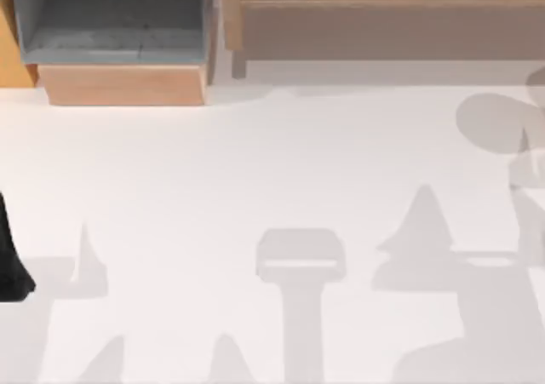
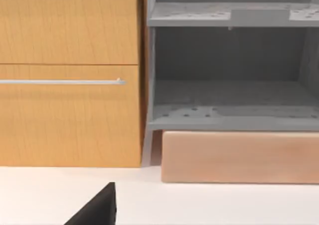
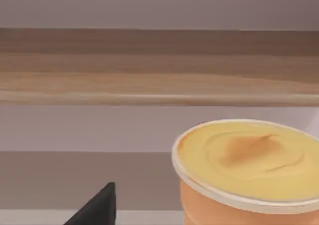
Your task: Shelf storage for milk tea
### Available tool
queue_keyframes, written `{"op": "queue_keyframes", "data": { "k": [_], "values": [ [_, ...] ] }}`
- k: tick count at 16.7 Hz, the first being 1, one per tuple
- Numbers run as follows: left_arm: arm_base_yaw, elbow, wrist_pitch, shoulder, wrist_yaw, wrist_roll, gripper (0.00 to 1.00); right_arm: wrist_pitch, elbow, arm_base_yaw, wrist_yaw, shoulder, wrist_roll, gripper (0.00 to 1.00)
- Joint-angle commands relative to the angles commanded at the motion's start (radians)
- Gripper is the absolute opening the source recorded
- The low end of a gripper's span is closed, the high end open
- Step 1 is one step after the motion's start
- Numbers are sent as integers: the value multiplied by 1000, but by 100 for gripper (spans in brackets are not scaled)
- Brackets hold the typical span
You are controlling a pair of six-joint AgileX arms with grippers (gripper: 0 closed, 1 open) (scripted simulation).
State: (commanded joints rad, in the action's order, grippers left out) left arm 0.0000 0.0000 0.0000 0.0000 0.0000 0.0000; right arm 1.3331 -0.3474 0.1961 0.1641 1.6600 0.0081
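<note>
- A rendered simulation scene, not a real room: plain white tabletop (image 1: 255, 163), flat shadows.
- Upper left: grey open shelf unit (image 1: 111, 18) beside an orange wooden cabinet (image 2: 70, 75).

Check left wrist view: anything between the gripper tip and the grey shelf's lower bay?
Nothing stands there. Left wrist view shows bare white table ahead of the left gripper, then the wooden plinth under the grey shelf. Its lower bay is empty.
</note>
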Motion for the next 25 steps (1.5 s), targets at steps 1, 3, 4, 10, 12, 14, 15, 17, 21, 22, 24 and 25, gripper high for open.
{"op": "queue_keyframes", "data": {
  "k": [1,3,4,10,12,14,15,17,21,22,24,25],
  "values": [
    [0,0,0,0,0,0,100,72,-18,10,9,96,-1,100],
    [0,0,0,0,0,0,100,201,-51,29,24,265,-2,100],
    [0,0,0,0,0,0,100,255,-65,37,31,336,-3,100],
    [0,0,0,0,0,0,100,418,-108,61,52,542,-6,100],
    [0,0,0,0,0,0,100,418,-108,61,52,542,-6,100],
    [0,0,0,0,0,0,100,415,-104,56,51,540,-6,100],
    [0,0,0,0,0,0,100,414,-107,56,50,540,-6,100],
    [0,0,0,0,0,0,100,390,-140,52,44,547,-6,100],
    [0,0,0,0,0,0,100,289,-271,33,23,577,-7,100],
    [0,0,0,0,0,0,100,261,-308,28,18,586,-7,100],
    [0,0,0,0,0,0,100,209,-375,18,7,601,-7,100],
    [0,0,0,0,0,0,100,189,-402,14,3,607,-7,100]
  ]
}}
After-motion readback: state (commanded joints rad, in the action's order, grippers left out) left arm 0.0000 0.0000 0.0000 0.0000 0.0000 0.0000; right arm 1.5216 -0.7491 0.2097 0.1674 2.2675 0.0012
